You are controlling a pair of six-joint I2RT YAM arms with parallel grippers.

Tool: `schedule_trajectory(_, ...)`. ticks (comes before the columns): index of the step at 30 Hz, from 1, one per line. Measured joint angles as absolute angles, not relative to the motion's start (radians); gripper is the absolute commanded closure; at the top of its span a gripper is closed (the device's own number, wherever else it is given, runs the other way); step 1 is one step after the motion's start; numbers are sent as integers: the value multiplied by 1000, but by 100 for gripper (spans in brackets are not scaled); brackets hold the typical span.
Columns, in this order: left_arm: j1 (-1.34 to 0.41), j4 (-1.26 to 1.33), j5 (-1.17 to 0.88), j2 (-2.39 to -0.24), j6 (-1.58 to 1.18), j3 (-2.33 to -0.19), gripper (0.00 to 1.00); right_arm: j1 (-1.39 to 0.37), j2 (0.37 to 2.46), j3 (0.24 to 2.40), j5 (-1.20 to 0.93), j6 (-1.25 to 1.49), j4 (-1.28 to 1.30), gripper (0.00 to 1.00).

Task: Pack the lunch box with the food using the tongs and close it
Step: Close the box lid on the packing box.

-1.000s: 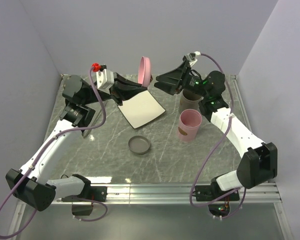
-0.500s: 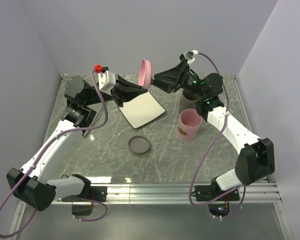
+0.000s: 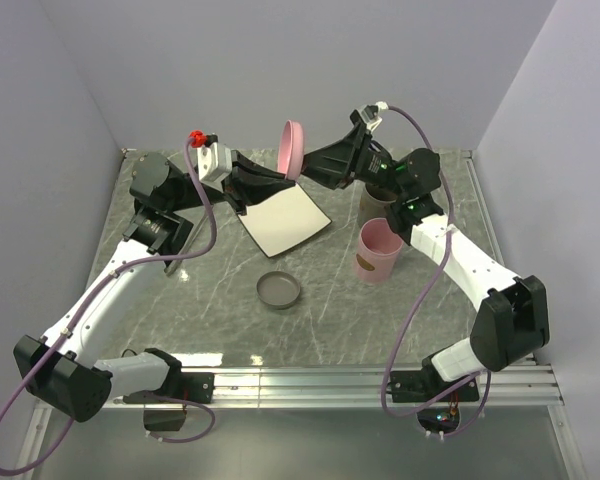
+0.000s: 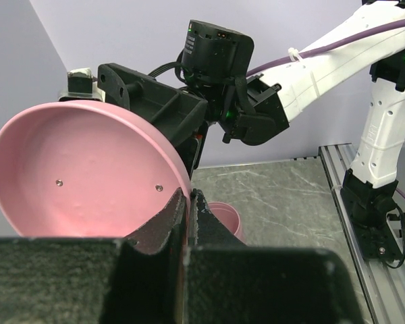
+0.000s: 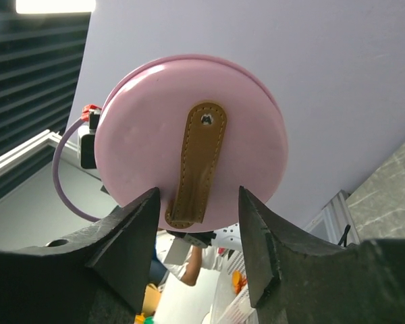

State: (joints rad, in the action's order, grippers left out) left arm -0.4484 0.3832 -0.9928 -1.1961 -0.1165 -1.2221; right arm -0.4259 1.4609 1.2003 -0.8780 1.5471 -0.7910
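Note:
My left gripper (image 3: 286,176) is shut on the rim of a round pink lid (image 3: 291,145) and holds it on edge in the air above the white plate. The left wrist view shows the lid's hollow inner face (image 4: 81,172) with the fingertips (image 4: 187,192) pinching its edge. My right gripper (image 3: 309,166) stands open at the lid's outer face (image 5: 189,158). Its jaws stand either side of the lid's brown leather strap (image 5: 197,165) without touching it. The pink lunch box tub (image 3: 378,250) stands open on the table. The food is out of view, and the tongs lie partly hidden behind my left arm.
A white square plate (image 3: 285,215) lies under the lid, with nothing showing on it. A grey-brown tub (image 3: 381,201) stands behind the pink one. A small grey round dish (image 3: 279,290) sits mid-table. Side walls close in on both sides.
My right gripper has moved left, up to the lid's outer face, and its jaws have narrowed. The left gripper has kept the lid almost still.

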Motion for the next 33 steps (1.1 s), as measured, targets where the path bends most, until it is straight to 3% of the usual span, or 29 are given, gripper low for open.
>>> schedule_trajectory(15, -455, 394, -999, -1196, -115, -1222, 100, -434, 1452, 1201, -880, 1660, -834, 60)
schedule_trajectory(18, -460, 406, -1001, -1200, -114, -1225, 100, -434, 1452, 1200, -881, 1674, -839, 69)
schedule_trajectory(24, -466, 403, -1012, -1206, -114, -1231, 100, -431, 1451, 1194, -874, 1689, -846, 100)
schedule_trajectory(26, -466, 399, -1013, -1207, -113, -1234, 99, -429, 1449, 1194, -873, 1685, -842, 100)
schedule_trajectory(28, -466, 393, -1013, -1207, -113, -1236, 95, -428, 1443, 1194, -874, 1674, -829, 100)
schedule_trajectory(32, -469, 371, -1005, -1209, -120, -1240, 70, -415, 1421, 1194, -888, 1627, -785, 100)
schedule_trajectory(33, -469, 366, -1002, -1210, -119, -1240, 68, -408, 1413, 1194, -893, 1616, -776, 100)
